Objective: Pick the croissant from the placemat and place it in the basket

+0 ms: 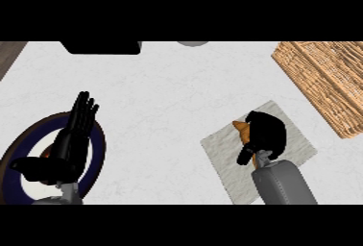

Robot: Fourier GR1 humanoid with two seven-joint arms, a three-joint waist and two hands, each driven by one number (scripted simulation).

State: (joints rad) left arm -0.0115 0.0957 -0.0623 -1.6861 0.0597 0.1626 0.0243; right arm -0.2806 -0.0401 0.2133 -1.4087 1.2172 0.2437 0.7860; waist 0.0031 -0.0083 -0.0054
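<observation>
- The right hand's fingers [257,120] are curling down over the croissant [242,129], closing round it from above, with the thumb pointing toward the near side.
- The right hand [266,132] is covering most of the croissant; only an orange sliver is showing at the hand's left edge.
- The croissant is sitting over the middle of the grey placemat [221,146], so I judge the grasp to be under way and the pick not yet finished.
- I cannot tell whether the croissant is resting on the placemat or is already raised off it, because the hand is hiding the underside.
- The wicker basket [322,77] is lying to the far right, apart from the placemat, and part of it is running out of view on the right.
- As far as its visible part shows, the basket is holding nothing, so the lift, the carry to the far right and the release all seem to be left.
- The left hand [71,144] is resting at the near left with its fingers straight and holding nothing, above a dark-rimmed plate [99,151].
- The left hand is hiding much of the plate; a small orange patch beside it is too small to identify.
</observation>
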